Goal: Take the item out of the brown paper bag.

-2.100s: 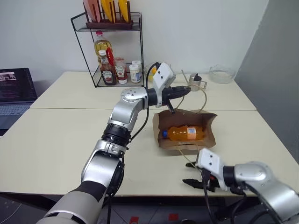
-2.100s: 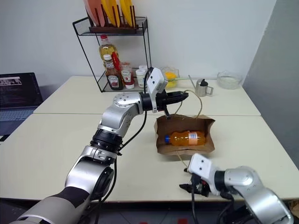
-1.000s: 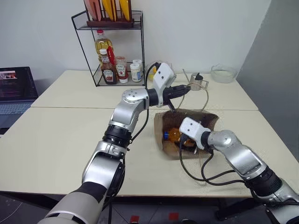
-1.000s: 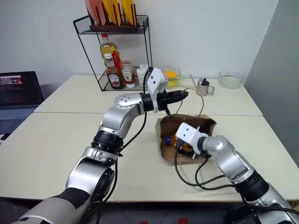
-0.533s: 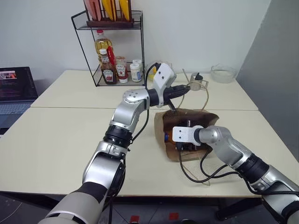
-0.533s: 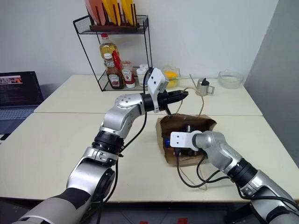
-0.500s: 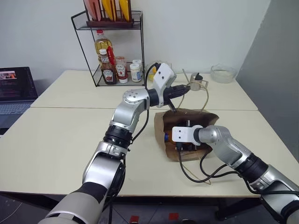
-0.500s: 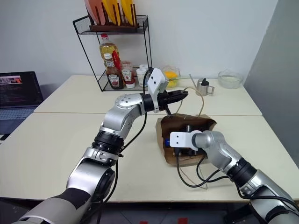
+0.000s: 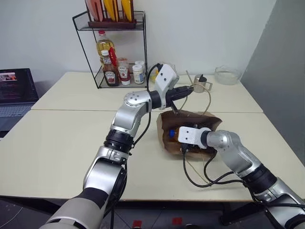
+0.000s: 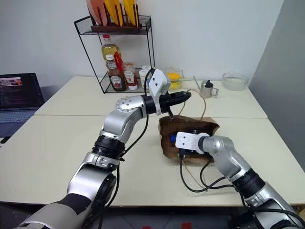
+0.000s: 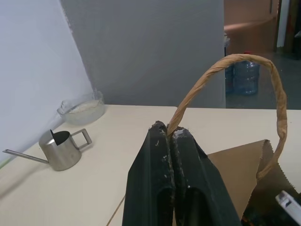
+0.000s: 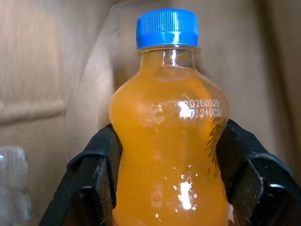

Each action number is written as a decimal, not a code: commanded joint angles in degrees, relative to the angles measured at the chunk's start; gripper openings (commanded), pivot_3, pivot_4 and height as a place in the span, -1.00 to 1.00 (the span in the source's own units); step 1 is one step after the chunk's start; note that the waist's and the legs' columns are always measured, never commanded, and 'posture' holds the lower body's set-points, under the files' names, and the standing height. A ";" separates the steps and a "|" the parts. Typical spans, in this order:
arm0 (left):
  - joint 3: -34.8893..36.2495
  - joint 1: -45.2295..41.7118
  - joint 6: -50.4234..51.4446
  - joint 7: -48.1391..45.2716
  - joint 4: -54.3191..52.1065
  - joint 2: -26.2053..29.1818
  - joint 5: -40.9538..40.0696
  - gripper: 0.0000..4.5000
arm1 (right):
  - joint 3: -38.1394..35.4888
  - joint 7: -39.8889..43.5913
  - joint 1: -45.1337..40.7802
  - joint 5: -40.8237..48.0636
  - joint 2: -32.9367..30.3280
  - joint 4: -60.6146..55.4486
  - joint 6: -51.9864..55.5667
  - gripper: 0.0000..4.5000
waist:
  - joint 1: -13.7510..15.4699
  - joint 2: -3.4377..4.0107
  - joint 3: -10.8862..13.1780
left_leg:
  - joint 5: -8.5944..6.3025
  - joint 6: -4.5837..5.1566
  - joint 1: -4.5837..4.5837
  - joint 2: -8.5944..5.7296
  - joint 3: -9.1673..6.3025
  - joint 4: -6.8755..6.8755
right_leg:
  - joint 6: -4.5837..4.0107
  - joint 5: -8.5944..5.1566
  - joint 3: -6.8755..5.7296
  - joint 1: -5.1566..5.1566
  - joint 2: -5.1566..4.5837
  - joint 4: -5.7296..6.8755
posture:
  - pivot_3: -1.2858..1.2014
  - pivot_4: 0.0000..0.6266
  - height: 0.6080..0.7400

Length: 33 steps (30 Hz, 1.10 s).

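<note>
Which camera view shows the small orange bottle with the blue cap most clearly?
The right wrist view: the bottle is seen close up, cap to body, between the right gripper's fingers. In the head views, the blue cap peeks from the brown paper bag behind the right wrist. The left wrist view shows the bag's handle.

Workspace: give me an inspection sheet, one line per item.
Surface: cream table, seam between two tops.
Job's things: brown paper bag lying open; bottle, orange liquid, blue cap, inside it.
Clutter: wire rack with sauce bottles, metal pitcher, glass bowl.
Grippers: left gripper shut on the bag's cord handle; right gripper inside the bag, fingers against both sides of the bottle.
Cables: black cable looping from the right arm over the table.
Surroundings: laptop at left, white wall, grey partition.
</note>
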 commanded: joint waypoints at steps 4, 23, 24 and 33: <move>0.72 -2.18 -2.96 1.70 2.64 0.96 1.45 -1.00 | -14.08 2.05 4.85 13.46 1.30 -15.57 0.13 0.18 | 0.00 0.03 0.04 | 0.00 0.01 -0.01 0.00 0.00 -0.02 | 0.00 0.00 0.00 -0.01 0.00 -0.01 | 0.03 -0.52 1.00; 0.47 -4.59 -7.49 2.79 9.89 0.27 3.53 -1.00 | -65.35 -24.94 -16.37 53.06 13.31 -25.38 50.81 0.18 | 0.52 0.28 0.20 | 0.00 0.02 -0.62 -0.05 -0.19 0.00 | -0.03 0.01 -0.17 -0.48 -0.05 0.08 | 0.03 -0.52 1.00; 0.45 -4.65 -7.58 2.80 10.02 0.25 3.54 -1.00 | -65.02 -26.22 -15.62 51.86 12.25 -24.65 49.36 0.18 | 0.45 0.28 0.20 | 0.00 0.02 -0.65 -0.06 -0.10 0.00 | -0.03 0.02 -0.09 -0.52 -0.06 0.07 | 0.03 -0.52 1.00; 0.30 -4.71 -7.96 2.82 10.45 0.53 3.93 -1.00 | -54.56 -30.64 2.46 37.95 4.39 -17.69 29.94 0.18 | -0.21 0.29 0.20 | 0.01 0.05 -0.86 -0.11 0.23 -0.02 | -0.03 0.02 0.21 -0.96 -0.09 0.26 | 0.03 -0.52 1.00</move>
